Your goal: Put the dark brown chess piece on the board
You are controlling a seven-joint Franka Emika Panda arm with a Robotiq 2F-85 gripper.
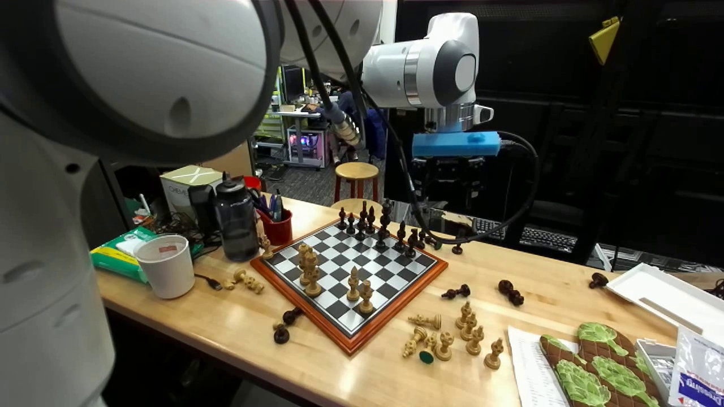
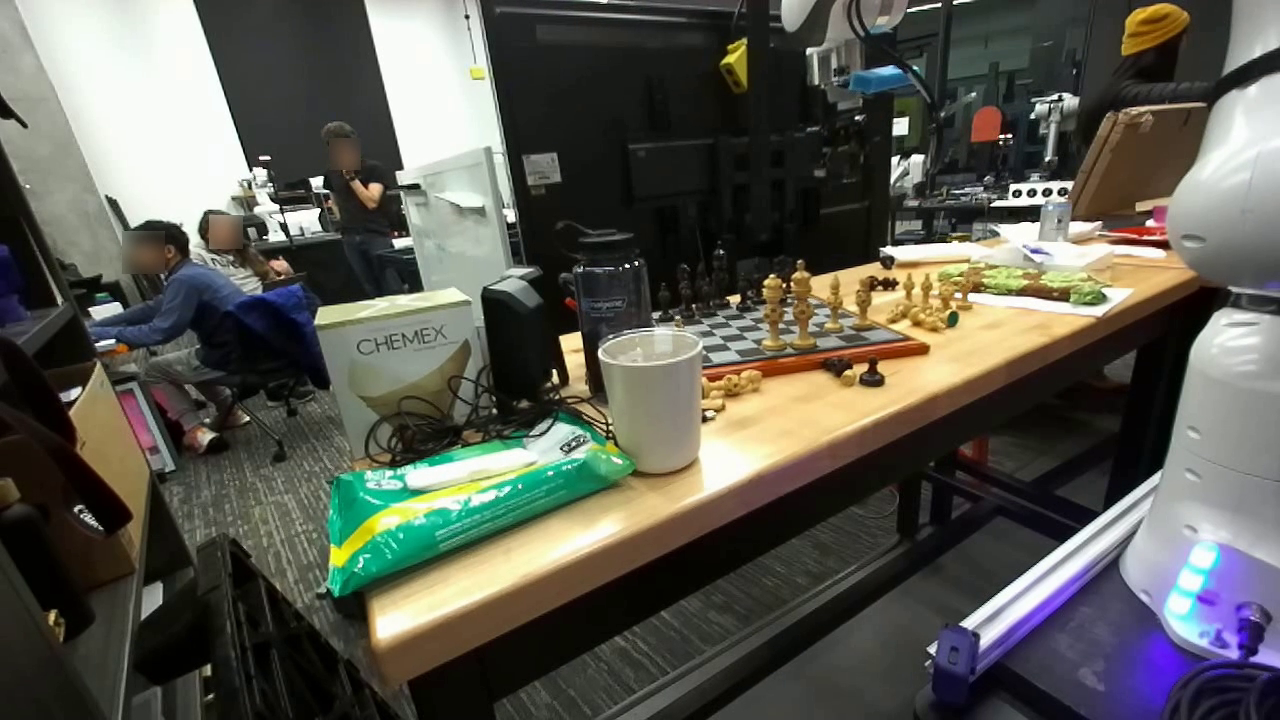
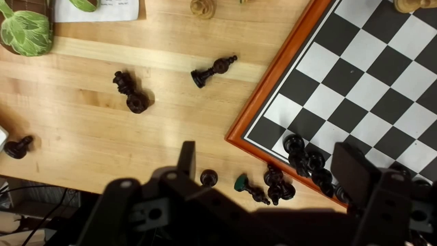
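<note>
The chessboard [image 1: 399,308] with its reddish-brown frame lies on the table; it also shows in an exterior view [image 2: 900,349] and the wrist view [image 3: 277,70]. Dark pieces stand along its far side. Several dark brown pieces lie off the board: a bishop-like piece [image 1: 457,292], also in the wrist view [image 3: 211,70]; a crowned piece [image 1: 511,293], also there [image 3: 131,93]; a pawn [image 1: 598,280]. Which one is meant cannot be told. My gripper [image 1: 447,192] is open and empty, high above the board's far right corner; its fingers spread wide in the wrist view [image 3: 266,150].
Light pieces [image 1: 444,345] stand and lie right of the board. Two dark pieces [image 1: 281,333] lie by its front edge. A red pen cup [image 1: 277,229], water bottle [image 1: 236,226] and white cup [image 1: 166,268] stand left. Oven mitts [image 1: 605,367] and a white tray [image 1: 667,299] lie right.
</note>
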